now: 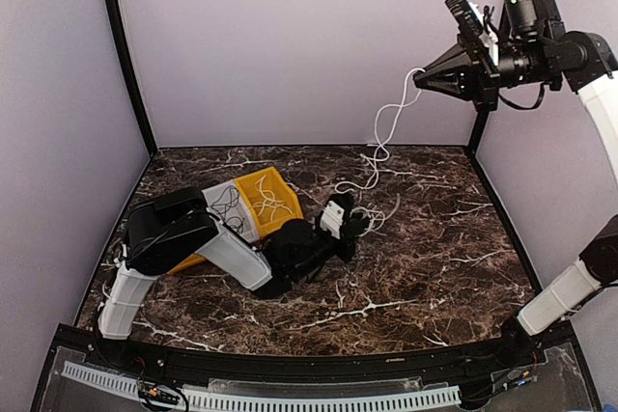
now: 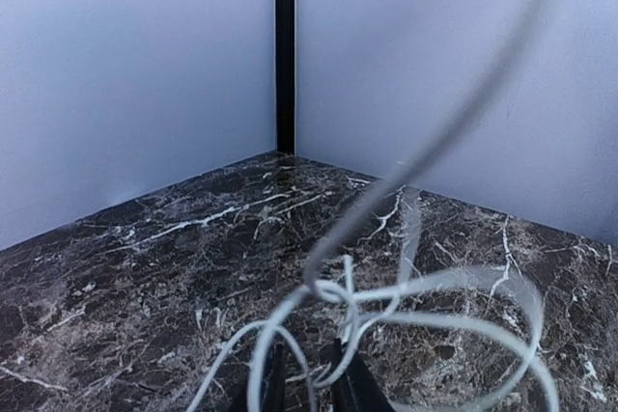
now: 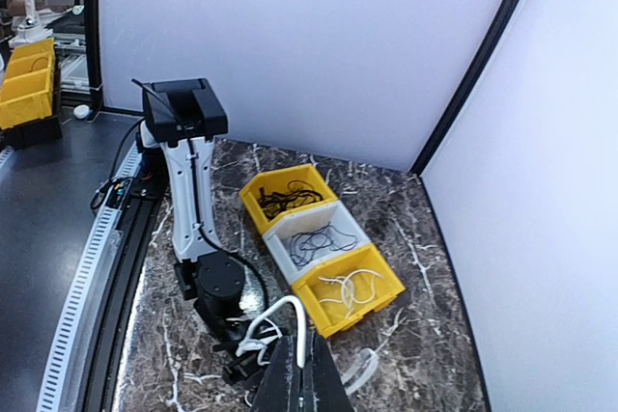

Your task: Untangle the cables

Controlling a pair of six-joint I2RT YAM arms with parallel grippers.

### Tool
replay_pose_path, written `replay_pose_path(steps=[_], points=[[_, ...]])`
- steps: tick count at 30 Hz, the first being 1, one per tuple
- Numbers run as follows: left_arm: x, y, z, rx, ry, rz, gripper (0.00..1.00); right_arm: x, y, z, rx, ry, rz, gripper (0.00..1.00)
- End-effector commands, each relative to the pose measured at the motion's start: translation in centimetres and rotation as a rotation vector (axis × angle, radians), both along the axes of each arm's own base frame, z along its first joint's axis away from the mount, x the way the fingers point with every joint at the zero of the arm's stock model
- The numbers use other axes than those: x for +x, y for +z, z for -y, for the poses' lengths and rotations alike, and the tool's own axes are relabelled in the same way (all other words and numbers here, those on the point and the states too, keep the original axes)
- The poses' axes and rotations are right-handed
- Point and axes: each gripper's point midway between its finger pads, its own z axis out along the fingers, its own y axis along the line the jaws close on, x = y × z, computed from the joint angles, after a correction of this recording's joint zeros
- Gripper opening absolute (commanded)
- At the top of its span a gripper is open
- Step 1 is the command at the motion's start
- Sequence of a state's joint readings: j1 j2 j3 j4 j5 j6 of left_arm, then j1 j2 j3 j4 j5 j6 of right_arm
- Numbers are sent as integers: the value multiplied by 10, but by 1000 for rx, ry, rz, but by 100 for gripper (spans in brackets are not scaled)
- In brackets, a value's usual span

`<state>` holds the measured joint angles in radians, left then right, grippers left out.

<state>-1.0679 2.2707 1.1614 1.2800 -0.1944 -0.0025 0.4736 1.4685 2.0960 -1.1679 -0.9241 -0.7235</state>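
Note:
The cables in play are white ones. One white cable point(image 1: 385, 127) hangs from my right gripper point(image 1: 417, 77), raised high at the right, down to a tangle point(image 1: 375, 202) on the table. That gripper point(image 3: 303, 339) is shut on the cable's arched end point(image 3: 290, 308). My left gripper point(image 1: 355, 226) lies low at the tangle. In the left wrist view its jaws point(image 2: 311, 388) stand narrow, with strands of the white knot point(image 2: 350, 294) filling the gap between the fingers point(image 2: 270, 385). One strand runs up and out of that view.
Three bins stand in a row left of the tangle: a yellow one point(image 3: 288, 183) with black cords, a white one point(image 3: 340, 217) with dark cords and a yellow one point(image 3: 384, 277) with white cords. Enclosure walls and black corner posts point(image 1: 126, 55) ring the marble table point(image 1: 435, 267).

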Motion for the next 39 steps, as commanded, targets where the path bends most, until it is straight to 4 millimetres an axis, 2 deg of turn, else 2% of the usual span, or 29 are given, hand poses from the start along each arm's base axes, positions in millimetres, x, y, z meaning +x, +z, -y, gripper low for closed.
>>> replay_pose_path(steps=[1, 6, 12, 15, 19, 24, 27, 30, 32, 35, 37, 39], points=[[-10, -23, -6, 26, -36, -62, 20, 0, 31, 12, 67, -7, 60, 0], [-17, -39, -10, 52, -57, -105, 20, 4, 52, 24, 108, -61, 126, 0], [-24, -55, -12, 62, -87, -162, 12, -1, 100, 46, 200, -172, 287, 0], [-27, -62, -13, 73, -92, -174, 11, 7, 111, 54, 212, -223, 313, 0], [-30, -68, -19, 87, -88, -184, 11, 24, 119, 61, 225, -308, 332, 0], [-35, -76, -29, 106, -85, -213, 6, 52, 137, 79, 247, -498, 380, 0], [-40, -81, -35, 136, -80, -231, 3, 67, 149, 94, 263, -621, 422, 0], [-49, -82, -50, 169, -63, -236, 1, 89, 163, 118, 289, -803, 488, 0], [-59, -82, -61, 206, -52, -242, 0, 106, 166, 136, 300, -922, 522, 0], [-73, -78, -91, 224, -2, -276, 0, 128, 161, 151, 269, -1030, 566, 0], [-80, -75, -110, 210, 30, -303, 0, 140, 144, 149, 230, -1031, 554, 0], [-87, -70, -123, 200, 42, -310, 0, 150, 117, 139, 184, -987, 514, 0]])
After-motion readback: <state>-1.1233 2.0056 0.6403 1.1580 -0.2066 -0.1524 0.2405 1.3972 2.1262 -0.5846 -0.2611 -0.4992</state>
